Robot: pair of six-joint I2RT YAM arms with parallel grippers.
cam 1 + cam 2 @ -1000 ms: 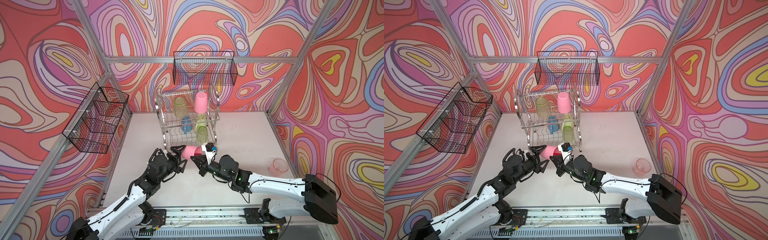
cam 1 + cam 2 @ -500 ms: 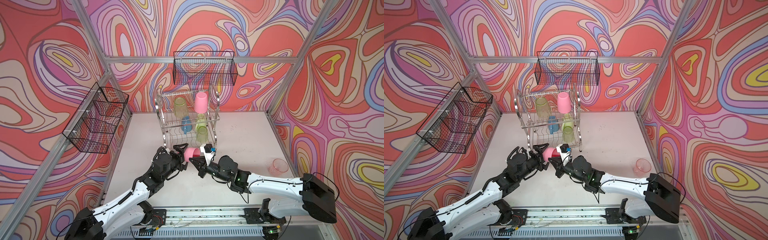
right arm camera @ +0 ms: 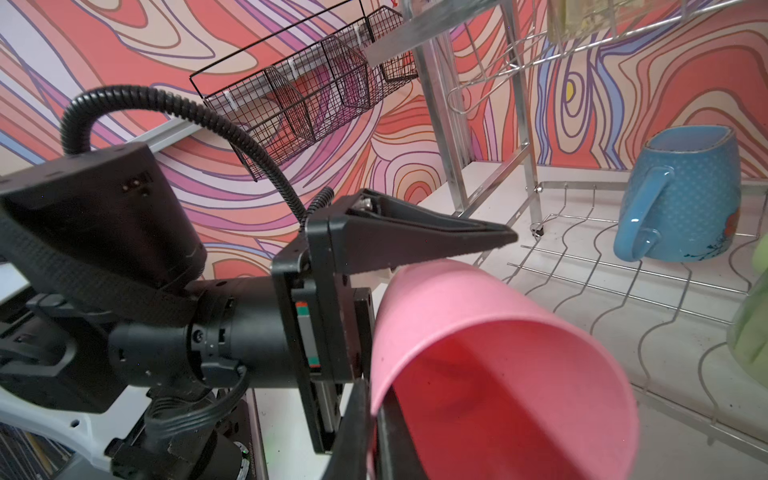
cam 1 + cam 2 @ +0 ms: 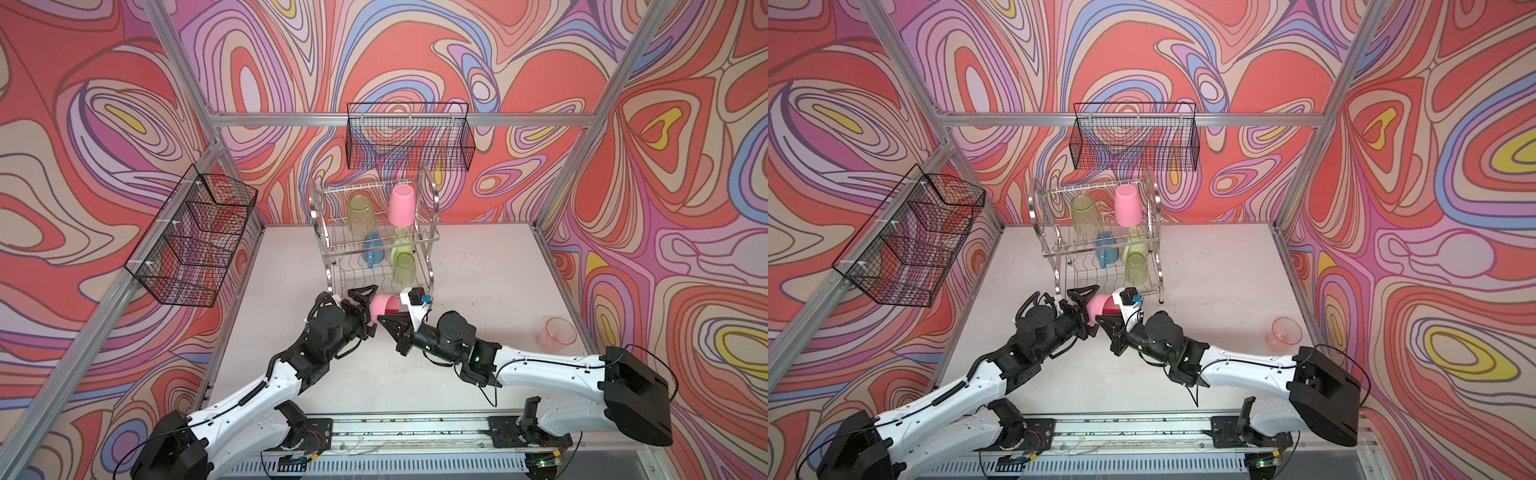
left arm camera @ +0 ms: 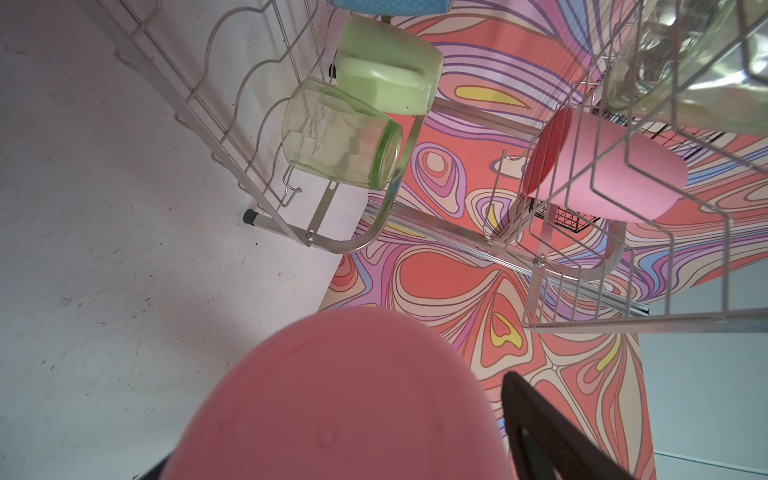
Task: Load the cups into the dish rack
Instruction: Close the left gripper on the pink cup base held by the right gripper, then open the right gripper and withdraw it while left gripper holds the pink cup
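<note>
1. One pink tumbler [image 4: 384,306], sideways just before the dish rack [image 4: 424,239]; my right claw [image 3: 374,419] pinches its rim, my left claw [image 4: 370,309] gapes wide around its base.
2. Rack holds five cups [image 4: 361,214].
3. One pinkish cup [image 4: 557,332] on the table [image 4: 478,270], well apart.

**Crowded before the rack, free room at its right**

The front of the dish rack [image 4: 435,208] is blocked. The left gripper [image 4: 374,307] and the right gripper [image 4: 381,319] meet there at a pink tumbler [image 4: 383,305] held on its side, just before the lower tier. On that tier the left part is bare wire in front of the blue mug [image 4: 371,251]. The right part is taken by the pale-green mug [image 4: 402,249] and a clear green cup [image 4: 404,269]. A black basket [image 4: 409,137] hangs close above the rack's top. To the right, the table [image 4: 478,270] is free as far as the clear pinkish cup [image 4: 557,332].
</note>
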